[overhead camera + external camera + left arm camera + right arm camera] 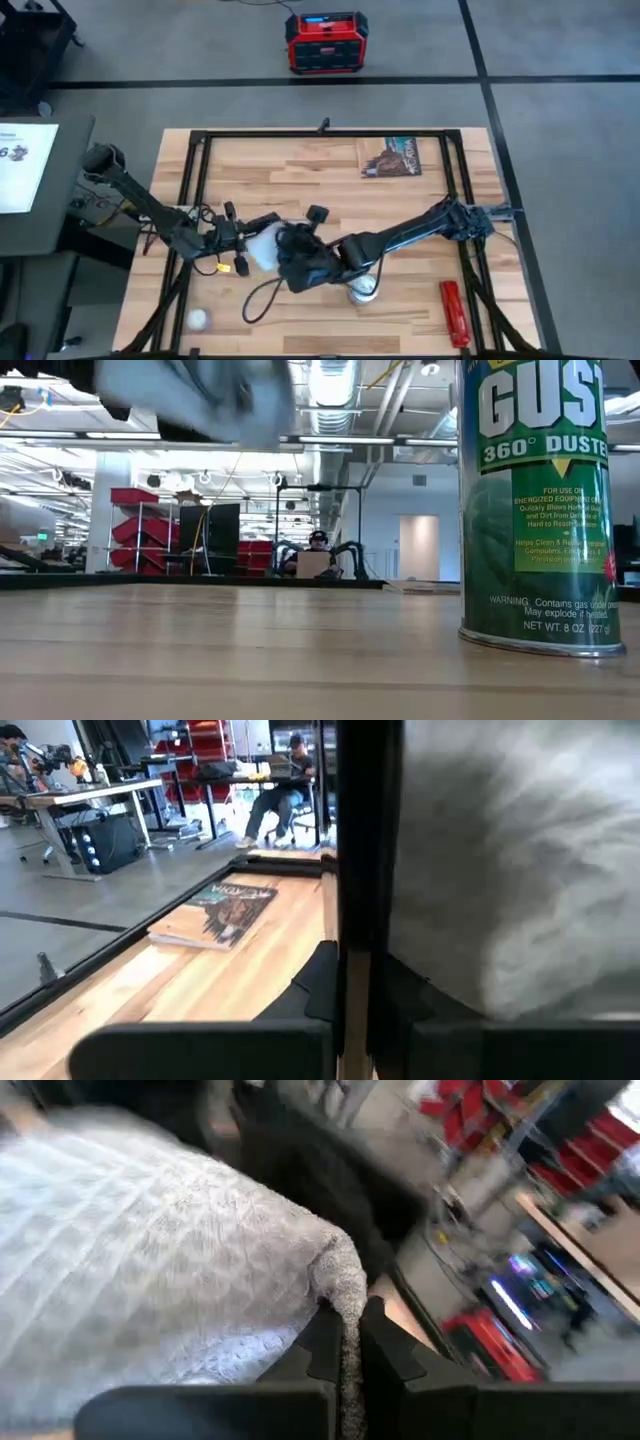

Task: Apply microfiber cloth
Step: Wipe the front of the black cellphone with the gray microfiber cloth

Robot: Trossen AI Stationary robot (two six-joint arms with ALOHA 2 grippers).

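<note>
Pale grey-blue fabric, the microfiber cloth, hangs bunched between my two hands above the middle of the wooden tabletop, clear of the boards; crumpled as it is, its long axis cannot be told, though the gather runs roughly from my left hand across to my right. From left to right in the high view: a small white ball lies near the front left corner. My left hand reaches in from the left edge and meets the cloth's left side; in the left wrist view the fabric fills the space just beside my fingers, blurred, and I cannot tell whether they are closed on it. My right hand comes across from the right, and in the right wrist view its fingers stand nearly closed, pinching a fold of the cloth, whose surface shows a fine waffle weave. A green cylindrical duster can stands upright just beside my right forearm. A dark printed booklet lies flat toward the far side, well apart from the cloth. A red elongated tool lies near the front right corner.
</note>
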